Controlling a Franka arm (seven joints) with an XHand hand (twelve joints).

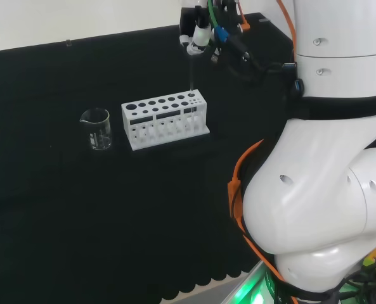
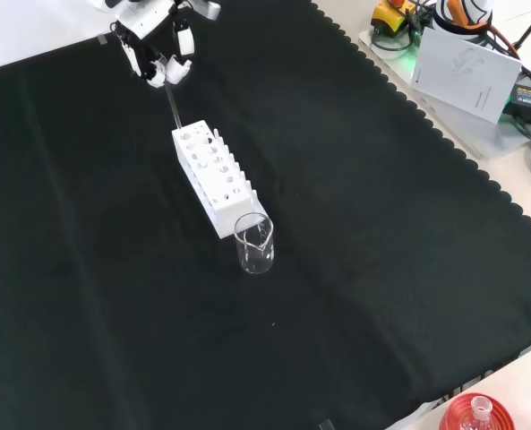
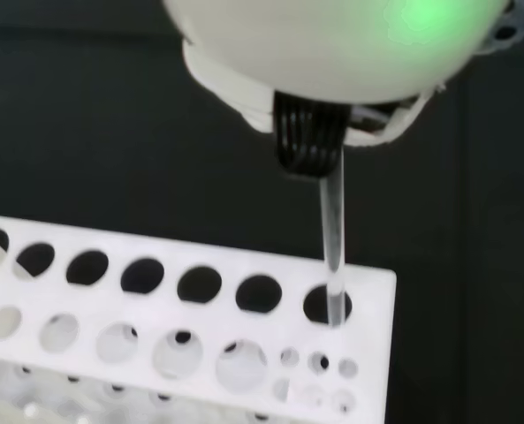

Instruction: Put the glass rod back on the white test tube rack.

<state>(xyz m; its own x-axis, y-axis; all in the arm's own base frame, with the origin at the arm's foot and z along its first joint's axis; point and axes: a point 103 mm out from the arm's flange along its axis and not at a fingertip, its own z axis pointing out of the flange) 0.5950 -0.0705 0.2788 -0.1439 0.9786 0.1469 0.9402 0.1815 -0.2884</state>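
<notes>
One glass rod tip inside the white rack's end hole, wrist view.

Black scalloped-edged cloth over a pale bench, white wall behind.

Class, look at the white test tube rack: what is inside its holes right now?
The glass rod, pinched by the hand, enters the end hole of the white test tube rack. The other holes look empty. The rod's lower tip is hidden inside the rack.
</notes>
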